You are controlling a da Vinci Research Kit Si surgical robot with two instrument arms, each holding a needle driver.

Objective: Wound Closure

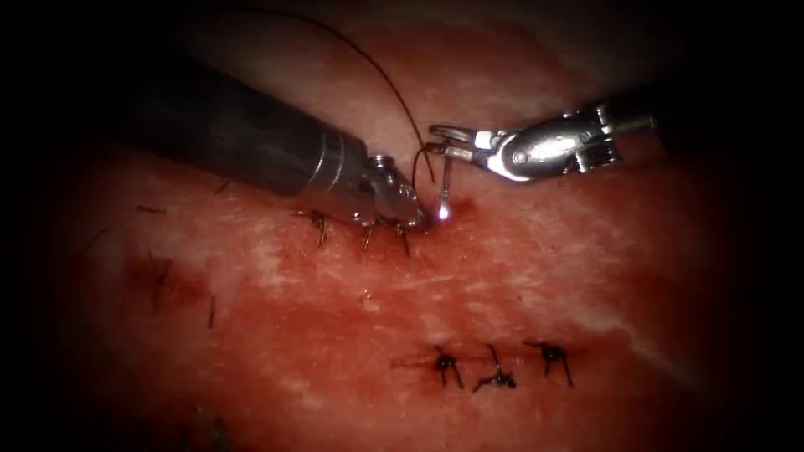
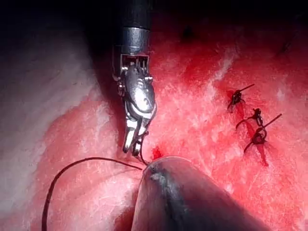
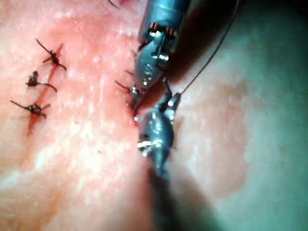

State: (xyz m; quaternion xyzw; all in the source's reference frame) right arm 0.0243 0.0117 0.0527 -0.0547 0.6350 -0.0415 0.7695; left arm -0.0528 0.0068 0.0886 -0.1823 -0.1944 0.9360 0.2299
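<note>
Right gripper [image 1: 444, 142] is open at the needle [image 1: 445, 197] above tissue [image 1: 502, 276]; left gripper [image 1: 410, 216] state unclear.

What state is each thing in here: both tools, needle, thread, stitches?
Curved steel needle: upright, point at the pink pork-belly tissue.
Right arm's tool: jaws parted at the needle's thread end.
Left arm's tool: tip on the tissue; hold unclear.
Dark thread: slack, arcing up from the needle.
Three dark knotted stitches: tied, ends cut.

Red tissue [image 1: 519, 276] is streaked with pale white; dark knotted stitches [image 1: 496, 378] dot it, thin dark thread [image 1: 385, 79] crosses above, both claws gleam silver.
</note>
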